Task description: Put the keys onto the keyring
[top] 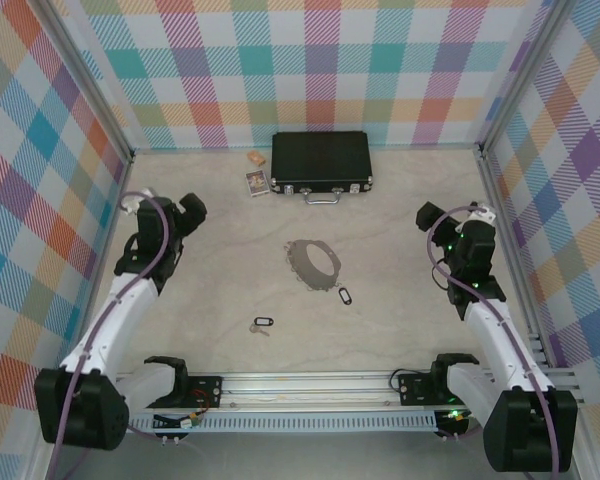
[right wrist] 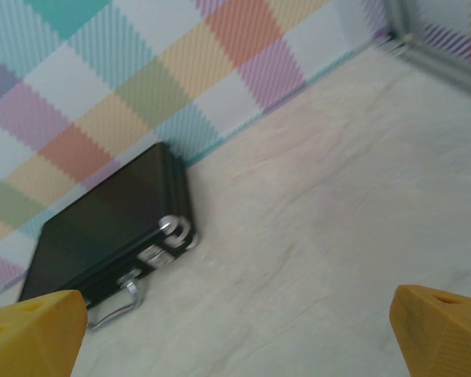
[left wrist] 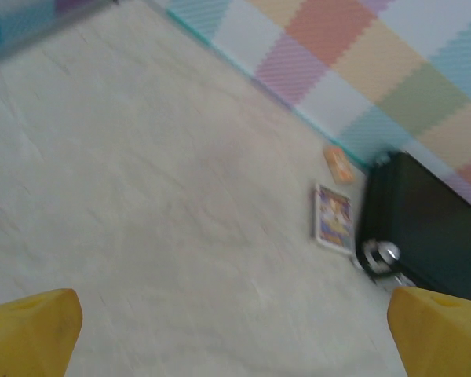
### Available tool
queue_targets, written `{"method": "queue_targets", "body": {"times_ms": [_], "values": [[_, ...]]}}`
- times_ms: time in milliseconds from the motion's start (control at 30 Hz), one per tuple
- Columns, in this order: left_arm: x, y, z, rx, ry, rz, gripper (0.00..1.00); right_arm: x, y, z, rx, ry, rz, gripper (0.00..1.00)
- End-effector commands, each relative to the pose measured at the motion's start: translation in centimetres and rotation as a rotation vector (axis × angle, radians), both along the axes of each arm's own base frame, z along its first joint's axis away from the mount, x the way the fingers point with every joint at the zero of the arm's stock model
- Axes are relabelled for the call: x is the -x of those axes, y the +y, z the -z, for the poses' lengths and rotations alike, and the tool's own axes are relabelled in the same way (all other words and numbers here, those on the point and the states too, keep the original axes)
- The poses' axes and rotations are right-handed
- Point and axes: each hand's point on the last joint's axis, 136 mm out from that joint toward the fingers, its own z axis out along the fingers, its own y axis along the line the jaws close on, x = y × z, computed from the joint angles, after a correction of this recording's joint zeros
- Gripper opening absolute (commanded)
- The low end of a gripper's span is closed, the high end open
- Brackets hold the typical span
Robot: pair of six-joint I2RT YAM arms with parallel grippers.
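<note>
Nothing is threaded: one key (top: 344,296) lies beside the keyring (top: 298,264) mid-tabletop, the other key (top: 262,323) toward the near edge. Left gripper (top: 192,212) and right gripper (top: 427,217) gape wide, empty.

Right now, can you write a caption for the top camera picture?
Grey keyring lies in the middle, one tagged key beside it, another key nearer the arms, black case at the back.

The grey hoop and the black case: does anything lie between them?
Nothing; the top view shows bare tabletop between the keyring and the black case.
</note>
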Motion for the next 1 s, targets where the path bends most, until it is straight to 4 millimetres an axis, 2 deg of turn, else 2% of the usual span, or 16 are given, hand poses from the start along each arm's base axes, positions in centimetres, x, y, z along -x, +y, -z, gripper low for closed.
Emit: {"method": "queue_targets", "body": {"times_ms": [0,100,200,333,467,600,767,900,967], "values": [[2.1,-3.5,1.9,0.153,0.03,0.125,1.0,-0.2,3.4,-0.9,-0.099,0.008,-0.171,0.99],[3.5,-5.1,3.1,0.172,0.013,0.181,1.0,-0.5,5.7,-0.8,-0.146,0.033,-0.279,0.99],[4.7,-6.7,4.8,0.18,0.039,0.237,1.0,-0.7,8.8,-0.5,-0.11,0.055,-0.39,0.99],[5.9,-9.0,6.6,0.145,0.087,0.321,1.0,0.1,13.7,0.4,0.01,0.069,-0.519,0.99],[7.0,-11.4,8.3,0.115,0.137,0.41,1.0,1.0,16.8,1.4,0.049,0.093,-0.606,0.99],[8.1,-13.8,9.6,0.086,0.175,0.499,1.0,2.1,17.8,2.2,0.05,0.1,-0.648,0.99],[9.4,-16.6,10.7,0.085,0.201,0.56,1.0,2.7,17.9,2.7,0.035,0.1,-0.654,0.99],[10.6,-19.7,10.8,0.059,0.201,0.639,0.9,2.7,18.4,3.0,0.003,0.118,-0.668,0.99],[11.1,-21.3,10.9,0.017,0.201,0.68,0.8,2.7,18.5,3.1,0.001,0.127,-0.67,0.99]]}}
